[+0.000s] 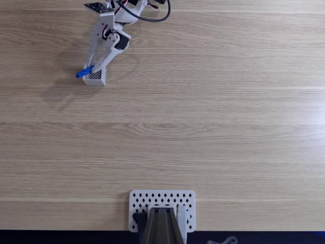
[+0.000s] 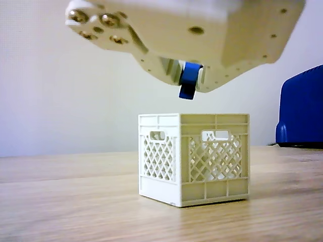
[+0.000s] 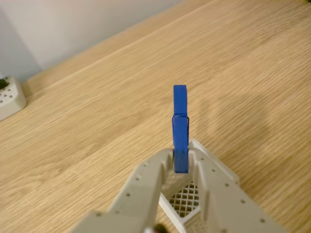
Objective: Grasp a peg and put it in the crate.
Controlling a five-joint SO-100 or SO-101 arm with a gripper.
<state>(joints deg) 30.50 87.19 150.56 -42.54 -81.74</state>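
In the wrist view we see the gripper (image 3: 180, 162) nearest us, its fingers (image 3: 146, 182) clamped on the blue peg (image 3: 180, 127), which stands up past the tips. Just beneath, we glimpse the white crate (image 3: 187, 201) and its mesh bottom. In the other view the peg (image 2: 189, 80) hangs above the crate (image 2: 194, 159), clear of its rim. Beyond lies the pale wood-grain bench (image 3: 97, 121), then a plain light wall (image 3: 73, 24). The fixed view shows a perforated white plate (image 1: 162, 203) at the bench's bottom edge.
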